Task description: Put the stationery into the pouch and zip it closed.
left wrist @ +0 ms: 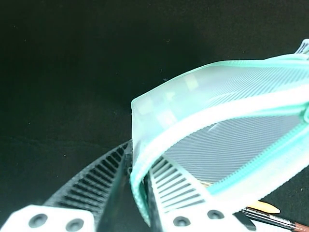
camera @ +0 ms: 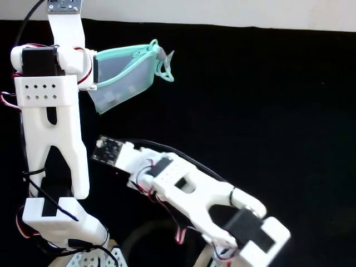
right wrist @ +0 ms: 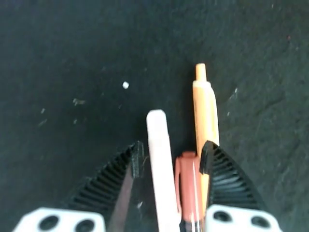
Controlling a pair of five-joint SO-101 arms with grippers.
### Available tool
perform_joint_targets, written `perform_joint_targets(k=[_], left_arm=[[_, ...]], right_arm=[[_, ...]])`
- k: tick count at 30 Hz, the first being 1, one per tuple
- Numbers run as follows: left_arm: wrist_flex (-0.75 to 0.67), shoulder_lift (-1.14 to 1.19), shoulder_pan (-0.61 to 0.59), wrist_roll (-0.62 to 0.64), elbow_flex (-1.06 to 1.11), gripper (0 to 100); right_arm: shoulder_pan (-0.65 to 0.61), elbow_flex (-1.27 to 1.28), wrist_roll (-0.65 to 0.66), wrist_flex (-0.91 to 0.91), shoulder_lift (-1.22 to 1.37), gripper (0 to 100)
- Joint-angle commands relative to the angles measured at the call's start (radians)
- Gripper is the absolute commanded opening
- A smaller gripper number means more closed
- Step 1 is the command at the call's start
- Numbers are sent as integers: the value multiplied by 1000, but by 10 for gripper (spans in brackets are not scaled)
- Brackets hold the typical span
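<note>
Black tabletop [camera: 278, 111] | my left gripper [left wrist: 137, 162] pinched shut on one end of the teal pouch [left wrist: 227, 135] | my right gripper [right wrist: 172, 147] low, jaws partly apart around white pen [right wrist: 159, 159] and brown pen [right wrist: 189, 179] | orange pen [right wrist: 205, 111] beside one finger

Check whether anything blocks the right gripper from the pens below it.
Nothing visible does. The right gripper is open directly over the pens: the white pen and the brown pen lie between its fingers, and the orange pen passes close by one fingertip. Only bare black table surrounds them.
</note>
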Motion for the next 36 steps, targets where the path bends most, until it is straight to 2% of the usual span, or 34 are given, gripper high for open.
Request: perform_joint_targets(k=[1, 6, 20, 25, 33, 36], left_arm=[[-3, -25, -10, 8, 2, 6], [-3, -25, -10, 8, 2, 6], [-5, -25, -10, 8, 2, 6], [-3, -25, -10, 8, 2, 6], [-3, -25, -10, 9, 2, 6], [-3, -25, -10, 9, 2, 6]], right_arm=[[13, -124, 15, -15, 61, 201], [18, -185, 80, -13, 151, 168], [56, -217, 83, -12, 292, 154], [56, -217, 83, -10, 294, 2], [62, -217, 72, -8, 288, 8], [79, -219, 15, -8, 240, 8]])
